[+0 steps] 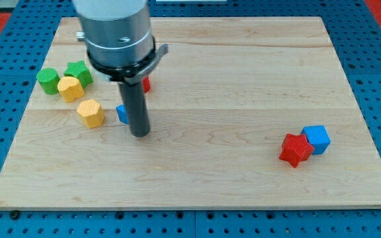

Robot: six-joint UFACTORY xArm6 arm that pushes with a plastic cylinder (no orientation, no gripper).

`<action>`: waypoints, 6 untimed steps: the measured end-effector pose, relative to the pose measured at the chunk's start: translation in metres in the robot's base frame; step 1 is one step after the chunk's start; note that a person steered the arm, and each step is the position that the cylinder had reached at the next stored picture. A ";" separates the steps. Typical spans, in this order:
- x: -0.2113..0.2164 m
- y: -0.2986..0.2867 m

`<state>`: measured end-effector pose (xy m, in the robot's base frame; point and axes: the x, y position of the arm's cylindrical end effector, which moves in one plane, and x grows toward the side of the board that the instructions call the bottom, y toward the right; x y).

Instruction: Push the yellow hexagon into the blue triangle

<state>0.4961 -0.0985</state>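
The yellow hexagon (91, 112) lies on the wooden board (230, 79) at the view's left. A blue block (121, 114), mostly hidden behind the rod, sits just to its right with a small gap between them; its shape cannot be made out. My tip (139, 134) rests on the board just right of and slightly below the blue block, and to the right of the yellow hexagon.
A second yellow block (70, 88) and two green blocks (47, 80) (78, 71) cluster at the upper left. A red block (147, 84) peeks out behind the rod. A red star (295, 149) touches a blue cube (317, 139) at the lower right.
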 end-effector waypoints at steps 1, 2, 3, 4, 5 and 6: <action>0.023 -0.053; 0.005 -0.113; -0.024 -0.113; -0.036 -0.101; -0.037 -0.048; -0.037 0.013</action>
